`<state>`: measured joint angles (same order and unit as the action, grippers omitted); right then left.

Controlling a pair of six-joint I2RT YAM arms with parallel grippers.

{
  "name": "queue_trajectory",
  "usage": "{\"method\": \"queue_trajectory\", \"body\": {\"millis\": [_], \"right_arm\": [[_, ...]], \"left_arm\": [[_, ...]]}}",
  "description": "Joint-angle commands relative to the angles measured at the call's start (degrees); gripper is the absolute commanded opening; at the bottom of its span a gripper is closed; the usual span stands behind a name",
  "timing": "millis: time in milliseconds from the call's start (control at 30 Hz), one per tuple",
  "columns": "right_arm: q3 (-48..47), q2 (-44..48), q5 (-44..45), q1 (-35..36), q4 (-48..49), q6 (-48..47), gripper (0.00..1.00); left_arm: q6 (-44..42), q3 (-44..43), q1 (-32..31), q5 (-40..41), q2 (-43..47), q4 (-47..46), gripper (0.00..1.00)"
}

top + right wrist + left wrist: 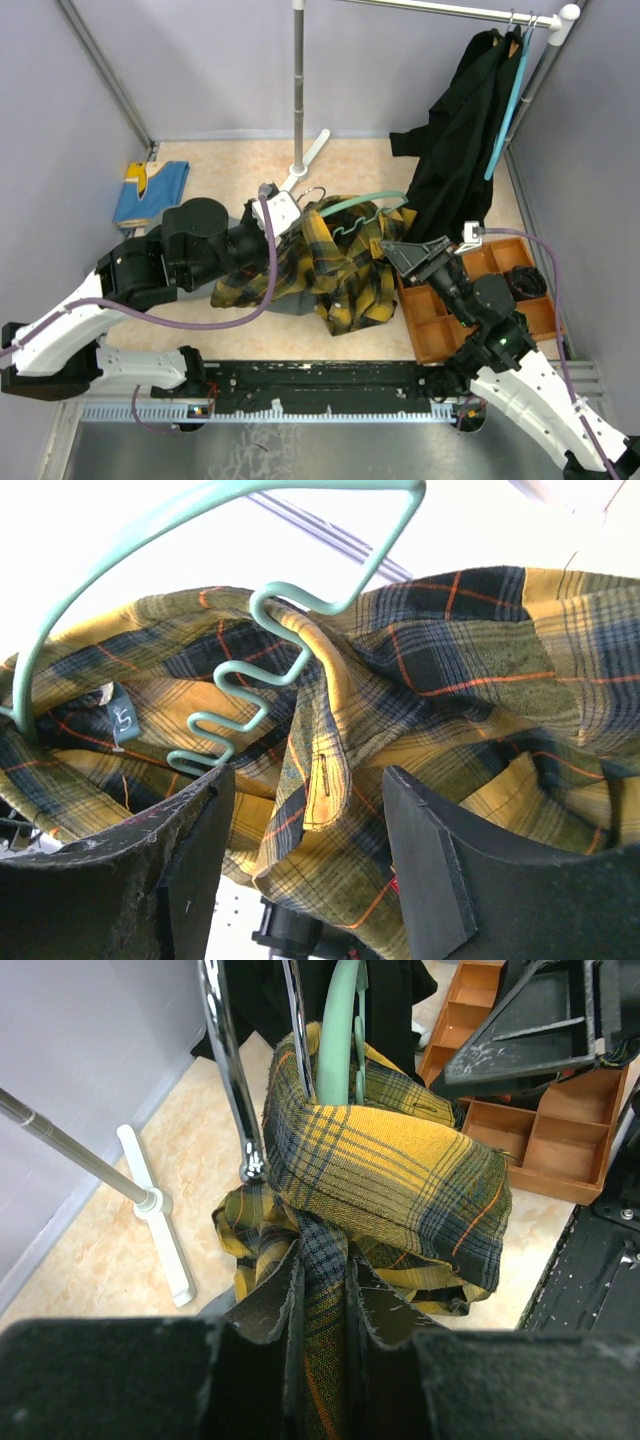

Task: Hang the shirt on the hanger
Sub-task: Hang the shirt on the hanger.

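Note:
The shirt (345, 270) is yellow and dark plaid, held up in the air mid-scene. The pale teal hanger (362, 205) with a wavy lower bar is partly inside it; its wavy bar (255, 670) and arm show in the right wrist view, its neck (340, 1020) in the left wrist view. My left gripper (283, 212) is shut on a fold of the shirt (325, 1310). My right gripper (395, 250) is open, its fingers (430, 870) on either side of a hanging shirt edge (330, 780), not closed on it.
A rack pole (298, 80) with a white foot stands at the back centre. A black garment (460, 130) hangs from the rail on another teal hanger (510, 100). An orange compartment tray (450, 310) lies right. A blue item (150, 190) lies back left.

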<state>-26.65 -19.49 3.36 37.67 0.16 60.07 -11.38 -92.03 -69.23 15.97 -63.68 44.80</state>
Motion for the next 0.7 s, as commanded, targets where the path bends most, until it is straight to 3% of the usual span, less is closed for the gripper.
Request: {"method": "queue_trajectory", "body": {"millis": [0,200,400,500,667], "right_arm": [[1.51,-2.90,-1.97,-0.34,11.27,5.58,0.60],[2.82,-3.97,-1.34,-0.33,11.69,7.18,0.55],[5.35,-6.57,-1.76,-0.27,19.46,9.38,0.48],[4.88,-7.70,-0.58,-0.36,21.74,8.80,0.40],[3.29,-10.18,0.78,-0.34,22.15,6.73,0.15]], "left_arm": [[-0.18,-2.22,0.26,1.08,0.66,-5.67,0.00],[-0.14,-2.35,0.26,1.04,1.01,-5.77,0.00],[0.34,-2.31,0.24,0.80,1.51,-5.72,0.00],[0.94,-2.10,0.24,0.74,2.22,-5.70,0.00],[1.99,-1.64,0.24,0.56,3.98,-5.51,0.00]]}}
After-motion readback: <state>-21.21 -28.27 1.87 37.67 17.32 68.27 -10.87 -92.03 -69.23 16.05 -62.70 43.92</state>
